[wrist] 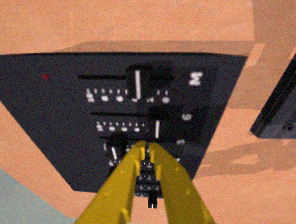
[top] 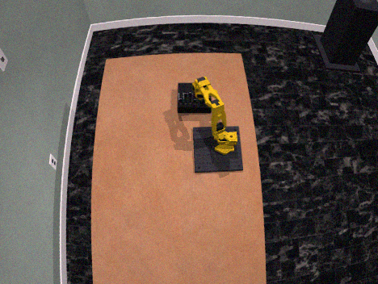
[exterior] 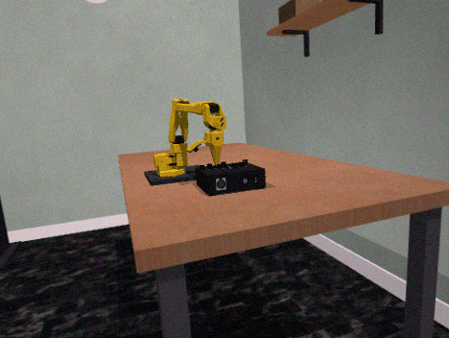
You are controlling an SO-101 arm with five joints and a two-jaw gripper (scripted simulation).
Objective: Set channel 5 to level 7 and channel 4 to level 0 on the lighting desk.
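The black lighting desk point(top: 185, 87) point(exterior: 235, 182) point(wrist: 42, 107) lies on the table beyond the arm's base. In the wrist view the channel 5 fader point(wrist: 114, 150) stands towards the high end of its scale, around 7 or 8; its exact level is hard to read. The channel 6 fader point(wrist: 157, 128) is near the low end. The M fader point(wrist: 138, 84) is near 4. My gripper point(exterior: 217, 162) point(wrist: 149, 144) is shut and empty, pointing down with its tips low over the channel 5 and 4 rows. The fingers hide the channel 4 fader and most lower rows.
The yellow arm stands on a dark base plate point(top: 202, 163) point(exterior: 155, 181) on the wooden table point(top: 161, 218) point(exterior: 288, 206). Another fader knob point(wrist: 152, 201) shows at the desk's far edge below the fingers in the wrist view. A wall shelf point(exterior: 321, 16) is high at the right.
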